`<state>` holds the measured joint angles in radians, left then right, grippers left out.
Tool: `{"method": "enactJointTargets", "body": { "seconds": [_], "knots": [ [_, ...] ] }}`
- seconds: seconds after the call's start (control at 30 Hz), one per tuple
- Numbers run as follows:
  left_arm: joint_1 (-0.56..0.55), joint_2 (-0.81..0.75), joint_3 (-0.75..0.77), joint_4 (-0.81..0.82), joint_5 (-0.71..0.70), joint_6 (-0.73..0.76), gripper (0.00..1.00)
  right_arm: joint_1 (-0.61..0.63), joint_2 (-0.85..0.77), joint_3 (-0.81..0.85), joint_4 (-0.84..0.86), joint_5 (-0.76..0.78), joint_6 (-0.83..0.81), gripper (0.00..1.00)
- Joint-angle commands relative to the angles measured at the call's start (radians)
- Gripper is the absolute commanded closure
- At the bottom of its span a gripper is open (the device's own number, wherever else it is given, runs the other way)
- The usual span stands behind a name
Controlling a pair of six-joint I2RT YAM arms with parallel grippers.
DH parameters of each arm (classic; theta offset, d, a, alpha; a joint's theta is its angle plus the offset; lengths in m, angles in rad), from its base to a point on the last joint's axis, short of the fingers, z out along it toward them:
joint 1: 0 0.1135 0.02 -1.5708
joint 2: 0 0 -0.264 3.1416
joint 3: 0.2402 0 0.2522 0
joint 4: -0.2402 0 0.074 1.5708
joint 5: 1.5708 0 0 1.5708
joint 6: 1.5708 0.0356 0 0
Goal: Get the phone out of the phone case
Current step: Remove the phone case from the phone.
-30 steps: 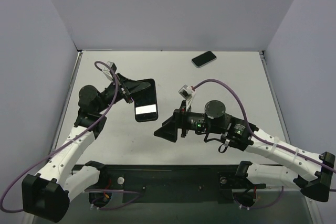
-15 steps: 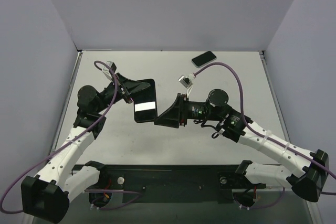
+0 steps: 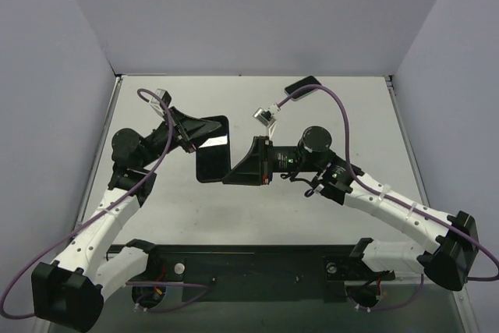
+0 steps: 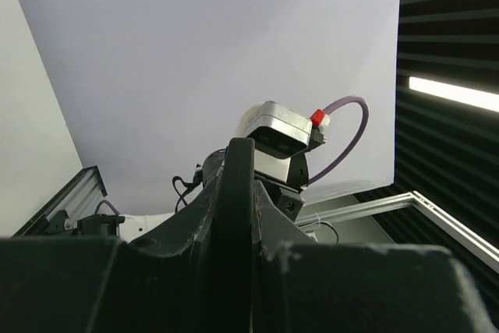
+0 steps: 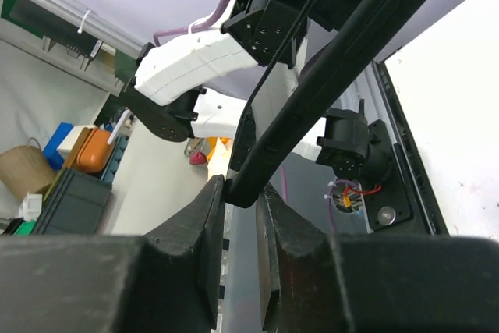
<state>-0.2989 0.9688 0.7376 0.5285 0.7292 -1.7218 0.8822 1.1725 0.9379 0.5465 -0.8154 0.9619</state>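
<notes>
So right now I've got the phone case (image 3: pixel 204 171) pinched from both ends, and it sits left of the table (image 3: pixel 327 216) centre, about 9 o'clock from the middle in the top view. Its long axis runs pretty much 12 to 6 there, with the phone (image 3: pixel 214 147) in it showing a dark glossy face to the overhead camera. My left gripper (image 3: pixel 210 125) comes in from 9 o'clock and is clamped on the far end, up near the 12 o'clock corner. My right gripper (image 3: pixel 231 175) reaches across from 3 o'clock and is clamped on the near end at the 5 o'clock corner. From my left wrist view the case is edge-on, a thin dark strip standing 12 to 6 between my fingers (image 4: pixel 175 251), with the other wrist's silver camera block (image 4: pixel 277 132) right behind it. From my right wrist view the edge shoots out of the squeezed fingers (image 5: pixel 199 259) toward 1 o'clock. The case doesn't touch the table; it hangs well above it. There's also a small dark slab (image 3: pixel 306 83) at the back edge, around 12 to 1 o'clock, well apart from everything I'm holding.
</notes>
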Motion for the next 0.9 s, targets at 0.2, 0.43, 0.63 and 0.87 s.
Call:
{"method": "enactJointTargets", "body": {
  "seconds": [0.2,0.43,0.63,0.87],
  "knots": [
    [-0.003,-0.001,0.045,0.16,0.059,-0.217,1.0,0.064,-0.017,0.103,-0.278,0.009,-0.572,1.0],
    [-0.029,-0.01,0.06,0.073,0.058,-0.208,1.0,0.127,0.053,0.341,-0.482,0.182,-0.821,1.0],
    [-0.077,0.005,0.039,0.113,0.023,-0.222,1.0,0.129,0.101,0.383,-0.436,0.3,-0.802,1.0],
    [-0.074,0.004,0.019,0.188,-0.039,-0.184,1.0,0.084,0.073,0.262,-0.35,0.292,-0.574,0.9]
  ]
}}
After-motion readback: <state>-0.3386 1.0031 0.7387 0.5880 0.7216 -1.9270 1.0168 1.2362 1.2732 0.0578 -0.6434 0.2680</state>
